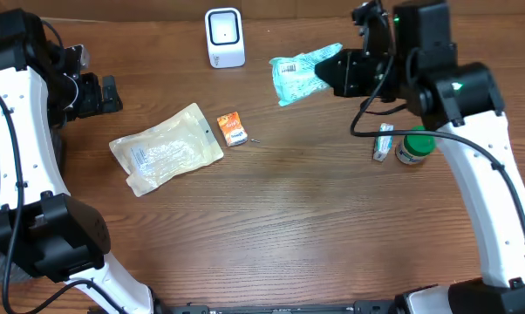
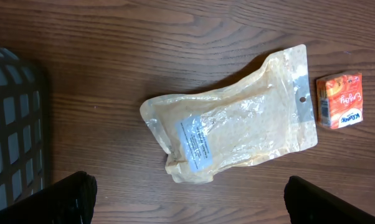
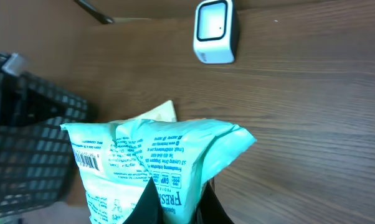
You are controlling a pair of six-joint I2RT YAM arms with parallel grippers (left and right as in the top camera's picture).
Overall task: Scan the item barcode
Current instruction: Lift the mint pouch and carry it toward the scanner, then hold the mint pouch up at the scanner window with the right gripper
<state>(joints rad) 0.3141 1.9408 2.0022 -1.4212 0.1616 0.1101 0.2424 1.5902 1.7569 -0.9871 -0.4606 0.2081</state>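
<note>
- clear pouch [image 1: 167,148] lying flat on wooden table [image 1: 289,227]
- small orange packet [image 1: 233,129] just beside it, not touching
- green-lidded jar [image 1: 414,146], white box [image 1: 384,142] just beside
- black mesh basket [image 2: 13,137]

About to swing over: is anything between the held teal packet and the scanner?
Nothing: bare table between the teal packet and the scanner, seen overhead and from the right wrist.

The left gripper [image 1: 105,94] hangs with fingers spread wide; the right gripper [image 1: 325,73], arm outstretched, has fingers pinched tight.
</note>
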